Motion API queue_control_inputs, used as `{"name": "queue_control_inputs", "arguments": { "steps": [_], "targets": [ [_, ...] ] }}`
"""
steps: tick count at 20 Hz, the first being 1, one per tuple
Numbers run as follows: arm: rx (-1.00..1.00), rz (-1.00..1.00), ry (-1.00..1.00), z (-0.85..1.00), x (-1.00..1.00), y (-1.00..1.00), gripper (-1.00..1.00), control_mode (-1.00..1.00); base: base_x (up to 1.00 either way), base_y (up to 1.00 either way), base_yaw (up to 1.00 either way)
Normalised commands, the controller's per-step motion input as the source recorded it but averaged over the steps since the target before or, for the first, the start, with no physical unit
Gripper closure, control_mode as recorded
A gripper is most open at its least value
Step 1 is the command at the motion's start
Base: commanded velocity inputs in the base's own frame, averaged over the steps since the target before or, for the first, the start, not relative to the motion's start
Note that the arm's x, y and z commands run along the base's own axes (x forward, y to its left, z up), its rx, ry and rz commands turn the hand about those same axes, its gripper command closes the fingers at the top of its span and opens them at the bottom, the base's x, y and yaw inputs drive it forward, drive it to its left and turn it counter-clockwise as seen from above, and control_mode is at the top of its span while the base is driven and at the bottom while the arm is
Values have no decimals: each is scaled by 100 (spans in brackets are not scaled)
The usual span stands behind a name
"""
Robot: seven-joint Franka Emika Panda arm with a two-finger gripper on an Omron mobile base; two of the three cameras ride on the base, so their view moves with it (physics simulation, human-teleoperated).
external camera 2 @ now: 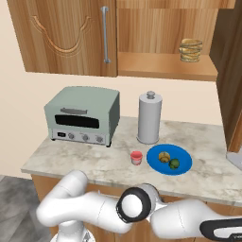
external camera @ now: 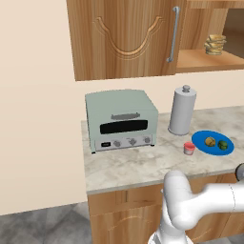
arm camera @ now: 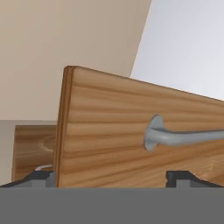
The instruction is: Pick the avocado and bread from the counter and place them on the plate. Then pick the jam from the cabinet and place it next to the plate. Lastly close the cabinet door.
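Wood-grain cabinet [external camera 2: 165, 42] open w/ its door [arm camera: 140, 131] edge-on between the spread gripper [arm camera: 111, 179] tips, nothing held. Marbled counter [external camera: 128, 164] has round blue plate [external camera 2: 182, 165] w/ tan bread [external camera 2: 164, 156] & green avocado [external camera 2: 175, 163] on it; red jam [external camera 2: 136, 158] just beside plate.

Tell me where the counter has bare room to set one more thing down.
The counter is bare in front of the toaster oven, up to the jam. It is also bare right of the plate, toward the cabinet door. It is crowded where the jam, the plate and the steel canister stand together.
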Motion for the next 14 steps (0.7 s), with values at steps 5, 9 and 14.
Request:
{"name": "queue_control_inputs", "arguments": {
  "steps": [5, 9, 14],
  "targets": [
    [-28, 21, -1, 18, -10, -20, -100, -100, 0, 0, 0],
    [-29, 3, 0, 18, -14, -11, -100, -100, 0, 0, 0],
    [-28, 0, 1, 8, -18, -4, -100, -100, 0, 0, 0]
  ]
}}
